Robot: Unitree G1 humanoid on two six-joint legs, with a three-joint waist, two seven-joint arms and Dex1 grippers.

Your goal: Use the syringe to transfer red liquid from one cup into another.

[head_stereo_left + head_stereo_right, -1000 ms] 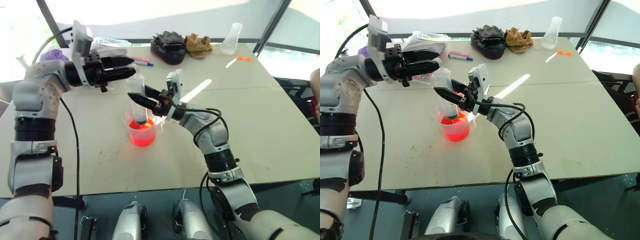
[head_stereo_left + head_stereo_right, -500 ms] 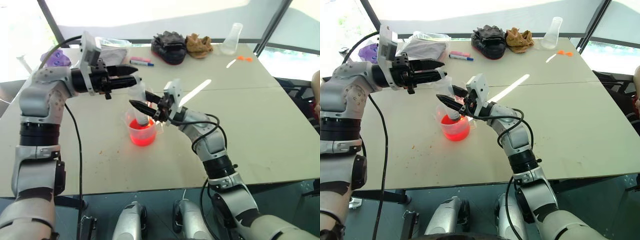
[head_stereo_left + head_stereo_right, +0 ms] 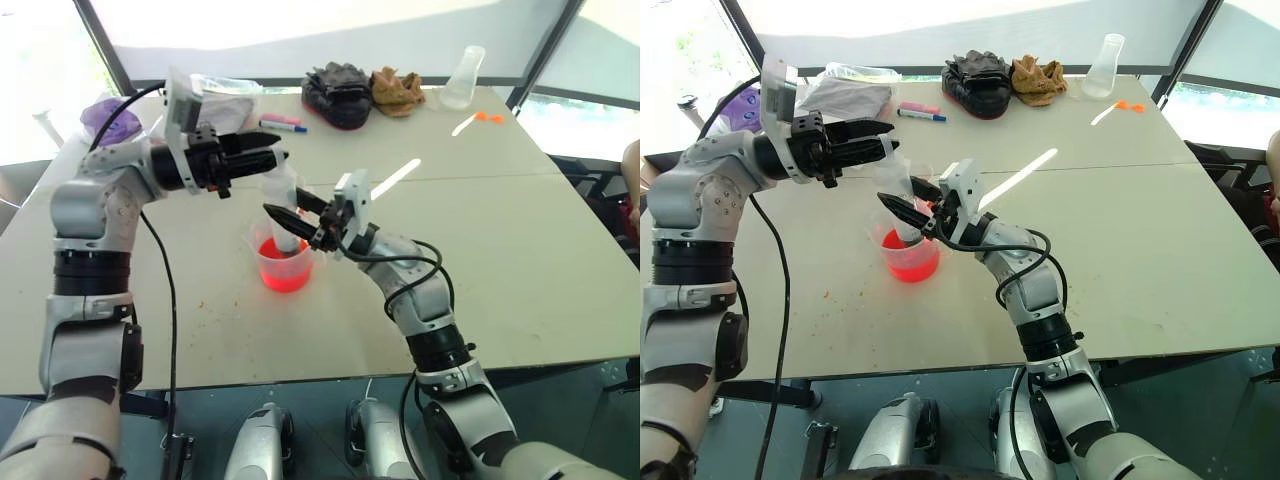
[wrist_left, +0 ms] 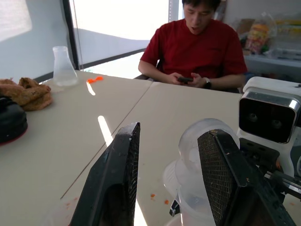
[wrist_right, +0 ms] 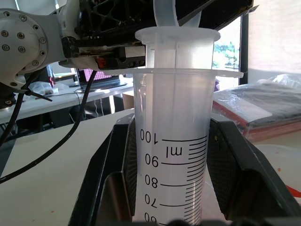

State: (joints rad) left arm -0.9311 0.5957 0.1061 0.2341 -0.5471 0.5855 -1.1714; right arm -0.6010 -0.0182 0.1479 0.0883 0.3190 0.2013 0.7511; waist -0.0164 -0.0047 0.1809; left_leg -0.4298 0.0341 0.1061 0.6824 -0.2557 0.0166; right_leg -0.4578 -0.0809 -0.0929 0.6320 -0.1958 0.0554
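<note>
The syringe (image 5: 171,179) barrel carries black graduations reading 100, 90, 80, 70 and "ml".

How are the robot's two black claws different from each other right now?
The right gripper is clamped on the barrel of the large clear plastic syringe; the left gripper stands open with one finger at the white plunger top. The right one sits lower, just above the clear cup of red liquid. Both have black ribbed fingers.

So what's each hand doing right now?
Left hand: open, one finger at the plunger top.
Right hand: closed on the syringe.
</note>
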